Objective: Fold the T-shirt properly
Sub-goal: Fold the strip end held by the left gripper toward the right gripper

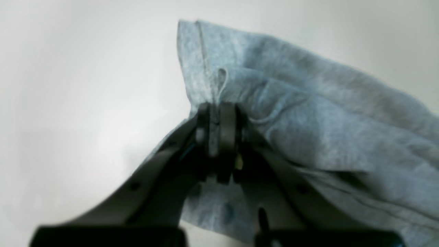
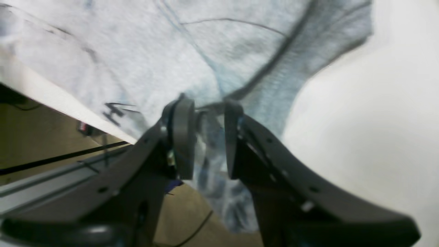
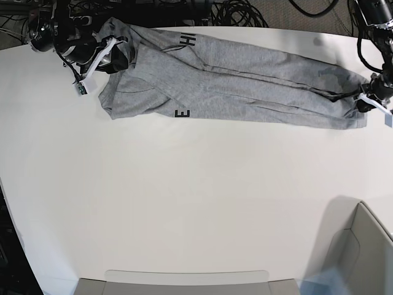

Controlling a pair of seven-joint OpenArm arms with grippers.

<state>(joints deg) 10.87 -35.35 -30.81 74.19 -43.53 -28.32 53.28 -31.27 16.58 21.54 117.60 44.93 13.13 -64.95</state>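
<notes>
T-shirt: the light grey T-shirt point(image 3: 233, 83) lies stretched in a long band across the top of the base view, from upper left to the right edge, with black letters showing at its upper and lower borders left of centre.
Table edges: the white table point(image 3: 184, 209) has its far edge just above the shirt; the left end of the cloth sits at that edge, and in the right wrist view some cloth hangs past it over the floor.
Open room: the whole middle and lower part of the table surface below the shirt is bare white (a grey bin point(image 3: 353, 258) stands at lower right, a grey tray rim point(image 3: 184, 279) at bottom centre, both well apart from the cloth).
Cables: a tangle of black cables point(image 3: 239, 12) lies beyond the far edge, top centre.
Left gripper: the left gripper point(image 1: 217, 137) at the right edge of the base view is clamped tight on a hemmed corner of the shirt, the pads pressed together with cloth between them.
Right gripper: the right gripper point(image 2: 205, 137), upper left in the base view, is part open over the cloth.
</notes>
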